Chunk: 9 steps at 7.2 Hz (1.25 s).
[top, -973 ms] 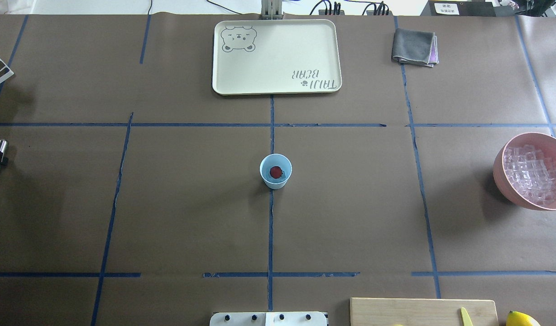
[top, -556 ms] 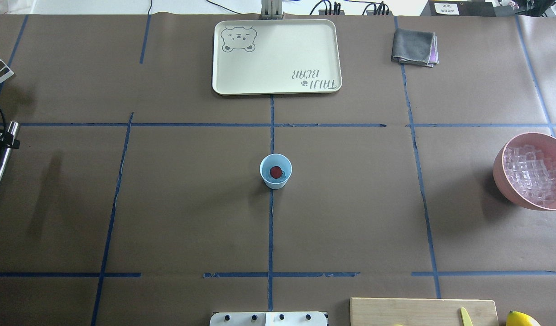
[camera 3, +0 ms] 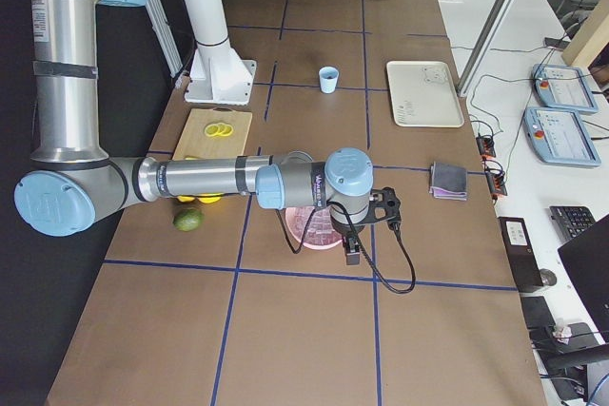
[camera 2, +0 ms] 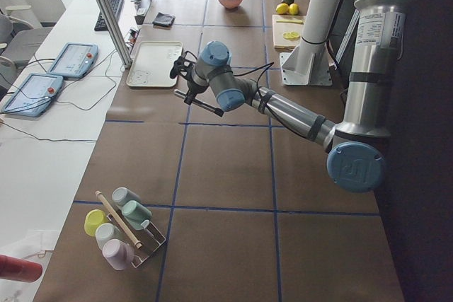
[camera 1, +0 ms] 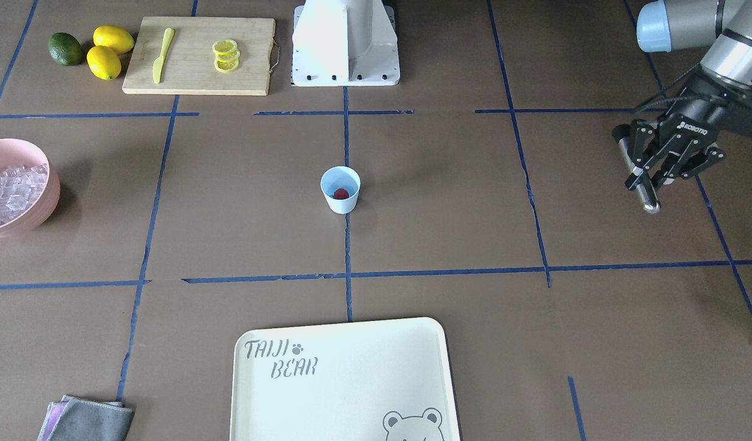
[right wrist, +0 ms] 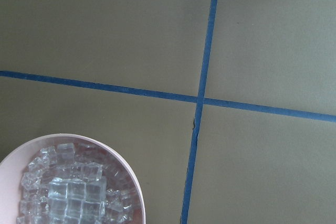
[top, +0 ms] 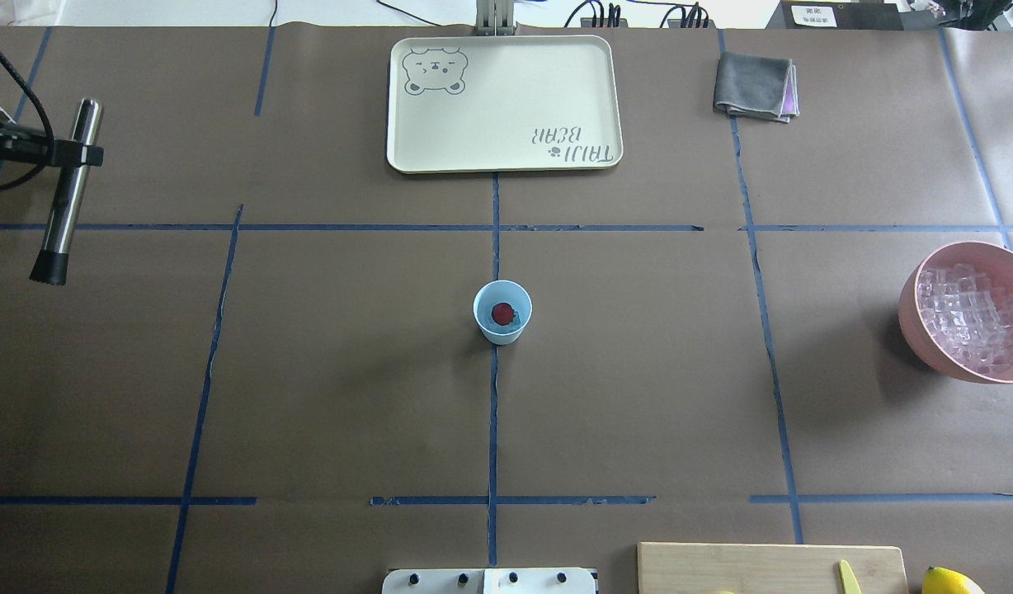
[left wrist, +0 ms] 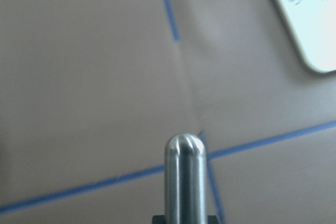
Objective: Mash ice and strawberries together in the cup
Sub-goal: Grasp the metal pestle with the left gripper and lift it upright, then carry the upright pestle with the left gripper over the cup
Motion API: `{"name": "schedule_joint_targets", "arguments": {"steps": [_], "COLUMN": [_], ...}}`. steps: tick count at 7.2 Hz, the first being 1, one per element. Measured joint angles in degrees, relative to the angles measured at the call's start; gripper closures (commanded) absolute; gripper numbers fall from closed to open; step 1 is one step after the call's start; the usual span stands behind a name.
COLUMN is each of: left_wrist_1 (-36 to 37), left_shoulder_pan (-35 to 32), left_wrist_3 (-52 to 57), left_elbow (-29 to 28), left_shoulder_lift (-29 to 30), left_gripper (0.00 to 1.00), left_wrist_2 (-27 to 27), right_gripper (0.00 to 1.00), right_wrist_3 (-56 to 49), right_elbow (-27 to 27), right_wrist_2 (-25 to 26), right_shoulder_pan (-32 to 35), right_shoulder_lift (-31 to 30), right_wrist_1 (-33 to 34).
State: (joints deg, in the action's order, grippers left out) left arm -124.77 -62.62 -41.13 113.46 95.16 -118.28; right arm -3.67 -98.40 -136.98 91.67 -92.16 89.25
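The pale-blue cup (top: pixel 502 312) stands upright at the table's middle, also in the front view (camera 1: pixel 340 188). One red strawberry (top: pixel 502 313) lies inside it. The ice (top: pixel 968 318) fills a pink bowl (top: pixel 915 330) at the right edge; it shows in the right wrist view (right wrist: pixel 73 187). My left gripper (top: pixel 73 154) is shut on a steel muddler rod (top: pixel 61 206) above the far left of the table, well away from the cup (camera 1: pixel 645 180). My right gripper (camera 3: pixel 352 249) hangs by the bowl; it is open.
A cream tray (top: pixel 503 103) lies at the far middle, a folded grey cloth (top: pixel 754 85) to its right. A cutting board (camera 1: pixel 198 55) with lemon slices, a knife, lemons and a lime sits near the robot base. A cup rack (camera 2: pixel 120 224) stands at the left end.
My left gripper has carried the rod away from the robot and slightly inward along the left edge. The cup, the strawberry and the bowl have not moved.
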Motion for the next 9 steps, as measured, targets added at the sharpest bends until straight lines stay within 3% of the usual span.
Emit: {"name": "schedule_joint_targets", "arguments": {"steps": [1, 2, 4, 7, 9], "left_wrist_1": [-0.70, -2.06, -7.42, -20.45, -24.48], "left_shoulder_pan": [1.49, 5.40, 17.70, 30.79, 40.49], "left_wrist_3": [-2.54, -6.19, -10.02, -10.23, -7.95], "left_elbow": [3.01, 5.39, 7.62, 7.19, 6.12], "left_shoulder_lift": [1.59, 3.25, 5.25, 5.92, 6.48], "left_gripper": [1.00, 1.00, 1.00, 1.00, 1.00], "left_wrist_2": [4.37, 12.57, 33.73, 54.39, 67.21], "right_gripper": [0.00, 0.00, 0.00, 0.00, 0.00], "right_wrist_3": [0.04, 0.08, 0.15, 0.16, 0.10], "right_elbow": [-0.01, -0.03, -0.03, -0.14, -0.19], "right_wrist_2": [-0.44, -1.20, -2.31, -2.65, -2.56], "right_shoulder_pan": [0.00, 0.00, 0.00, 0.00, 0.00], "right_shoulder_lift": [0.08, 0.07, 0.11, 0.22, 0.22], "right_wrist_1": [0.04, 0.04, 0.04, -0.26, -0.30]}}
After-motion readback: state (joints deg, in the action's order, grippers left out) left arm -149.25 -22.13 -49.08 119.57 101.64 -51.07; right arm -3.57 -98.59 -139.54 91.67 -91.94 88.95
